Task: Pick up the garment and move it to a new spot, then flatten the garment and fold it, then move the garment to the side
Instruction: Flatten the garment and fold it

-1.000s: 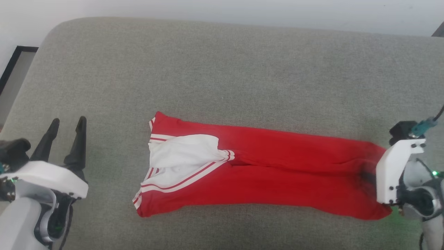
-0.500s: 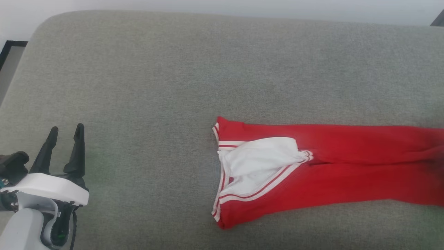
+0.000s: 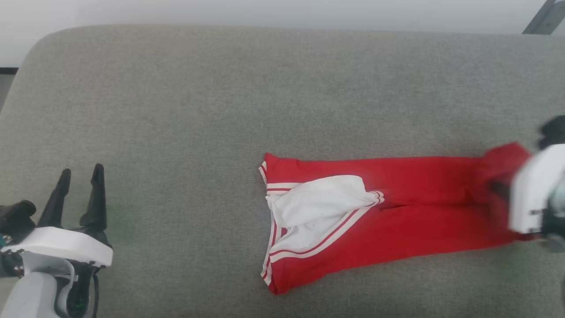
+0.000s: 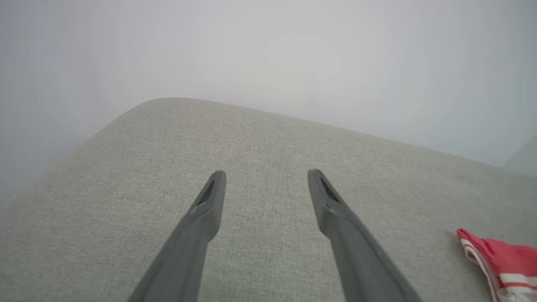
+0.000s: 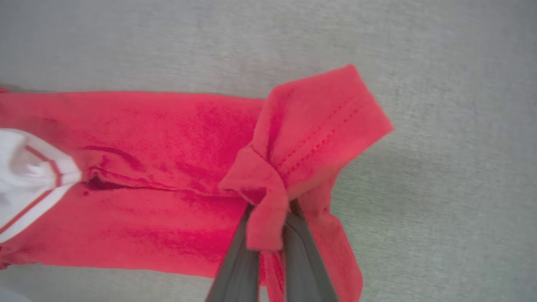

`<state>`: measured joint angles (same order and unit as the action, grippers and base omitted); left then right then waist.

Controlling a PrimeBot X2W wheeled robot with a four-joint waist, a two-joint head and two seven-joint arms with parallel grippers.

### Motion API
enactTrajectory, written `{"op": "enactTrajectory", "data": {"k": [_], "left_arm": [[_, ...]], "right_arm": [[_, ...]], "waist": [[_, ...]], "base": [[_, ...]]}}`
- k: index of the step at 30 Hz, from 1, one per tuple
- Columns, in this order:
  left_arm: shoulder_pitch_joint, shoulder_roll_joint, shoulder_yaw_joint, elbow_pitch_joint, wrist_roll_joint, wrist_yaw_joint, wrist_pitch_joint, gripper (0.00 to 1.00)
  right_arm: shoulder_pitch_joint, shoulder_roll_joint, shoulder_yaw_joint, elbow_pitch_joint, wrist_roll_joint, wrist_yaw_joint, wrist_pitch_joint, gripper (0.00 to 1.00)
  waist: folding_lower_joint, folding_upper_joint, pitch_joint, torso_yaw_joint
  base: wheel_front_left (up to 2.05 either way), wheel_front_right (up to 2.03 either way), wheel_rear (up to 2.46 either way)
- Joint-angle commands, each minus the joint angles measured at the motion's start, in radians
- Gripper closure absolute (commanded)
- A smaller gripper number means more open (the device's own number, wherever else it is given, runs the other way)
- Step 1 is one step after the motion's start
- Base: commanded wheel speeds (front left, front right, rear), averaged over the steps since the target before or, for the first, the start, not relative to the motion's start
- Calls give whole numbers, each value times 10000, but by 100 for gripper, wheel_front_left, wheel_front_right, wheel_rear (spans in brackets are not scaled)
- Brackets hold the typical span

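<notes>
The garment [image 3: 397, 212], a red jersey folded into a long strip, lies across the grey cushion [image 3: 220, 110]. Its white sleeve [image 3: 318, 203] with red-striped trim rests on top at the left end. My right gripper [image 5: 270, 209] is shut on the garment's red hem end [image 5: 319, 126], which is bunched and lifted off the cushion. That arm's blurred white housing [image 3: 534, 194] shows at the right edge. My left gripper [image 3: 79, 176] stands open at the lower left, well clear of the cloth, with nothing between its fingers [image 4: 209, 197]. The garment's striped corner [image 4: 503, 260] shows at the lower right of the left wrist view.
The cushion's rounded far edge [image 3: 265, 28] meets a pale wall. A dark strip [image 3: 9, 70] shows beyond the cushion's left end and a grey bar [image 3: 540, 17] at the top right. Bare cushion stretches left of and behind the garment.
The garment has been dragged to the right across the cushion by my right gripper, and its hem end now stands raised. The head view shifted a little. My left gripper stayed open.
</notes>
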<state>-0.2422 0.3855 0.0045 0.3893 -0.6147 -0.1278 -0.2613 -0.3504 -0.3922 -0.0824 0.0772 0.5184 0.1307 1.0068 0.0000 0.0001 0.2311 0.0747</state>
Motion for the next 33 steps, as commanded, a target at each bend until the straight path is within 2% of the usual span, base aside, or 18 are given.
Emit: {"op": "enactTrajectory", "data": {"k": [1, 5, 10, 19, 26, 29, 30, 33], "left_arm": [[160, -59, 32, -7, 88, -23, -41, 0], [163, -110, -108, -44, 105, -29, -41, 0], [90, -117, -406, -53, 29, -32, -42, 0], [-267, -269, -973, 157, -112, -34, -42, 0], [-364, -330, -1185, 325, -187, -35, -42, 0], [-392, -321, -1194, 372, -219, -35, -42, 0], [-392, -324, -1173, 376, -245, -35, -42, 0], [-292, -241, -1057, 379, -287, -34, -42, 0]], "right_arm": [[99, 259, 229, -430, 180, 3, 142, 100], [169, 749, 1143, -1335, 209, 3, 377, 100], [-189, 1278, 2490, -1417, 263, 3, 179, 100], [-908, 2084, 4501, -109, 352, 3, -689, 100], [-1285, 2188, 5437, 914, 309, 3, -1183, 100], [-1493, 2230, 5638, 1273, 365, 3, -1511, 58], [-1552, 2233, 5704, 1313, 441, 3, -1613, 0], [-1719, 2122, 5806, 1304, 615, 3, -1778, 0]], "waist": [[0, -1, -60, -9], [0, -1, -189, 90], [0, -1, -319, 387], [0, -1, -454, 1138], [0, -1, -521, 1476], [0, -1, -528, 1513], [0, -1, -537, 1505], [0, -1, -598, 1369]], "base": [[0, 0, 0], [0, 0, 0], [0, 0, 0], [0, 0, 0], [0, 0, 0], [0, 0, 0], [0, 0, 0], [0, 0, 0]]}}
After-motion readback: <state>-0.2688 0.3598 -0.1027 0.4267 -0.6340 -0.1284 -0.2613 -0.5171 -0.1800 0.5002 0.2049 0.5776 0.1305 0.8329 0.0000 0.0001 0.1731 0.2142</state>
